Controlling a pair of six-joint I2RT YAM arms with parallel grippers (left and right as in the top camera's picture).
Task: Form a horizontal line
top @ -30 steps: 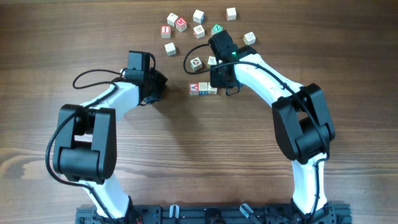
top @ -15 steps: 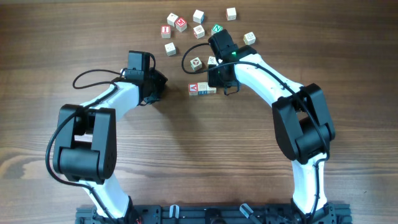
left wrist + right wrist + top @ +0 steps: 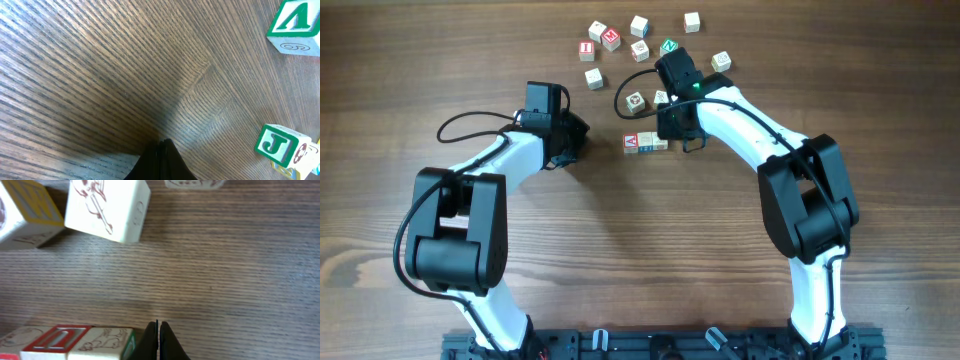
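Observation:
The horizontal line (image 3: pixel 647 144) is a short row of small wooden cubes on the table's middle, its left cube red-faced (image 3: pixel 632 142). In the right wrist view its red-framed cube (image 3: pixel 57 339) and a pale cube with a drawing (image 3: pixel 102 342) lie at the bottom left. My right gripper (image 3: pixel 673 138) is shut and empty, its tips (image 3: pixel 158 329) low over the table right beside the row's right end. My left gripper (image 3: pixel 582 129) is shut and empty, well left of the row; in its wrist view the fingertips (image 3: pixel 162 146) rest near bare wood.
Several loose letter cubes lie scattered behind the row, among them a green-N cube (image 3: pixel 669 46) and a white cube with a red drawing (image 3: pixel 107 207). A green-V cube (image 3: pixel 295 22) and a green-J cube (image 3: pixel 279 145) show at the right of the left wrist view.

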